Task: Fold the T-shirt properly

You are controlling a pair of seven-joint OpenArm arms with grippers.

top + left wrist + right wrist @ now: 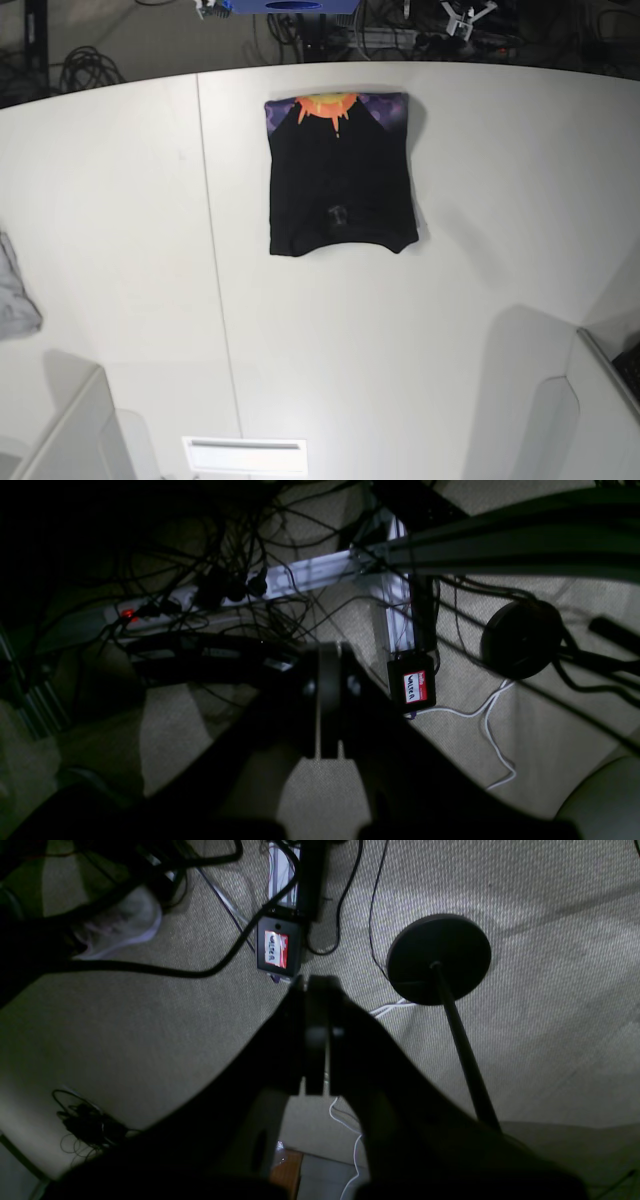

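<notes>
The white table (420,330) fills the base view, and neither arm appears over it. The T-shirt (340,175) lies flat near the far edge, about midway across, folded into a compact rectangle with the sleeves tucked out of sight; the plain black side faces up, and a band of the orange and purple sun print shows along its far edge. A small grey cloth (15,295) rests at the table's left edge, well apart from the T-shirt. Both wrist views look down at carpeted floor (525,1040) instead of the table, so both arms are judged to be parked off the work surface. The right wrist view shows a round black stand base (439,959), and both wrist views show a small black box with a red-and-white label (411,682) among loose cables. The fingers of the left gripper (327,700) are pressed together with nothing between them; the fingers of the right gripper (315,1035) are likewise closed and empty. Judged from the layout, folding appears complete or at its final stage. If any step remains, it calls for bringing an arm back over the table to square the edges or press the stack flat.
</notes>
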